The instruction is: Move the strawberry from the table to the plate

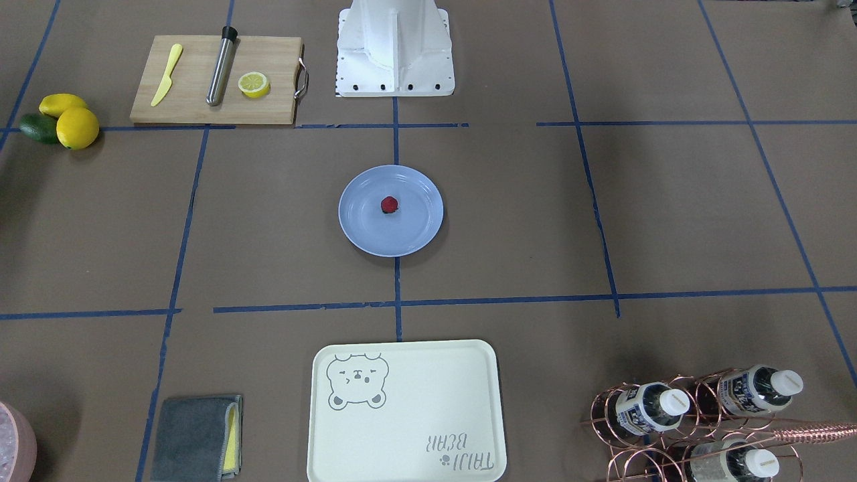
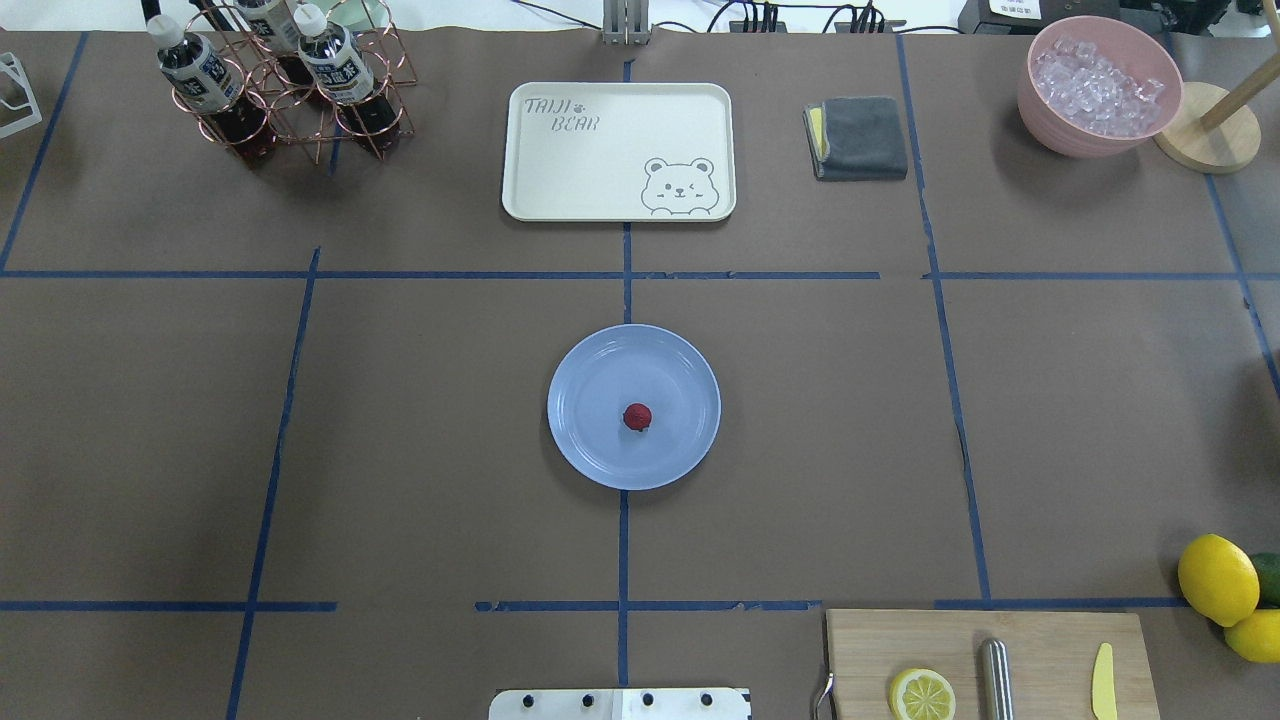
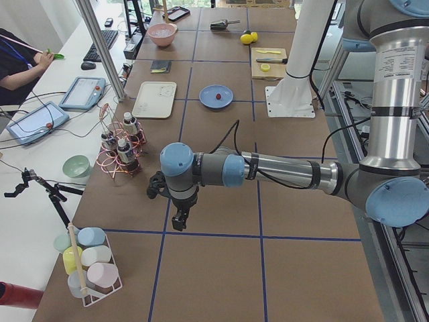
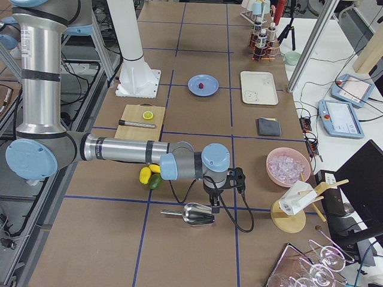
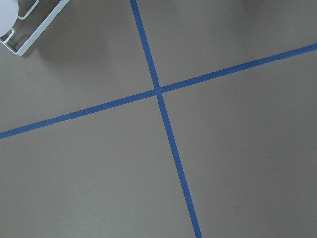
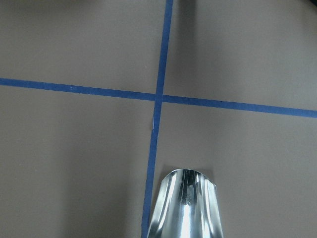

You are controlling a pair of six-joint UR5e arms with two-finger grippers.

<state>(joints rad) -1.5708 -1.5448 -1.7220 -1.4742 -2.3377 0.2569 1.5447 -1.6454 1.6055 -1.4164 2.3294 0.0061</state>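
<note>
You've got the strawberry (image 1: 389, 205) sitting on the plate (image 1: 415, 234), near its middle, red side up, nothing touching it. The plate lies flat at the table's (image 1: 535, 221) centre, right on the long blue tape line that runs out from the robot's base. Both arms are far off it. The left gripper (image 3: 179, 220) hangs pointing down over the table's left end, near a tape crossing, well apart from the plate. It shows only in the side view, so you cannot tell how wide the jaws stand, but they hold nothing. The right gripper (image 4: 214, 206) hangs pointing down over the table's right end, just beside a metal scoop (image 4: 197, 214). Same there: you cannot tell how wide the jaws stand, but they are empty. Neither wrist view shows any fingers; you see brown paper, tape, a white rack's corner and the scoop's end. By the robot-side edge, right of the base, a wooden cutting board (image 1: 194, 100) carries a yellow knife (image 1: 166, 75), a metal cylinder (image 1: 221, 65) and a lemon half (image 1: 254, 84). Two lemons (image 1: 77, 127) and a green fruit (image 1: 37, 127) lie just past the board. Along the operators' edge you have the bear-print tray (image 1: 415, 415), a grey cloth (image 1: 194, 436), a copper bottle rack (image 1: 676, 422) and a pink bowl of ice (image 2: 1098, 85).
</note>
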